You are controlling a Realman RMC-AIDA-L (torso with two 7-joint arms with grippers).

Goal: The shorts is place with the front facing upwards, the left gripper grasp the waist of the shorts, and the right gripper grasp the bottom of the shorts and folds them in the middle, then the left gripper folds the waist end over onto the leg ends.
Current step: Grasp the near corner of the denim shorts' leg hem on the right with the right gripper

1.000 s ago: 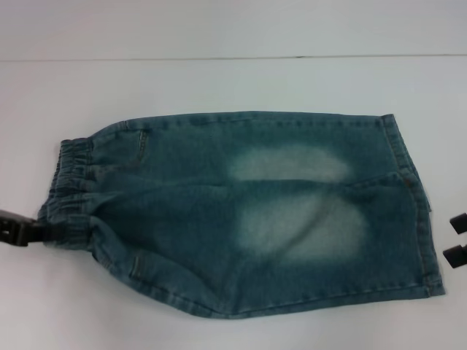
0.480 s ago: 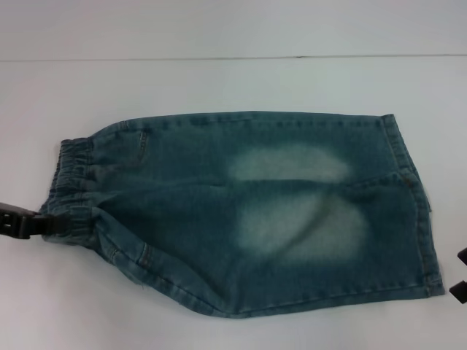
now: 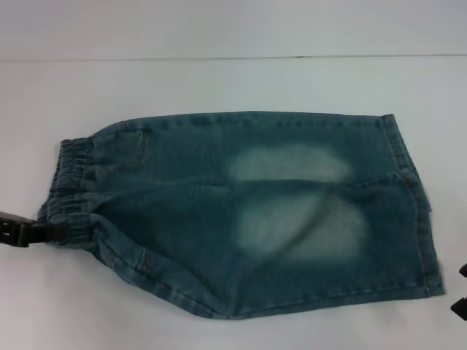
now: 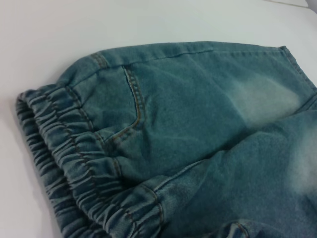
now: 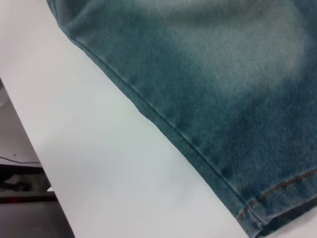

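The shorts lie flat on the white table, spread open, two pale patches showing. The waist of the shorts points to the left, and its crinkled band shows at the lower left of the left wrist view. My left gripper is at the near corner of that band and is shut on it. The bottom of the shorts lies on the right. My right gripper is at the picture's right edge, just off the near hem corner, open and holding nothing. The right wrist view shows the near edge and hem corner.
The white table stretches behind the shorts to a pale back wall. In the right wrist view the table's edge drops off to a dark floor with cables.
My right gripper has come down beside the hem, towards the near right edge of the view. The left gripper is still at the waist corner, and the near edge has moved a little.
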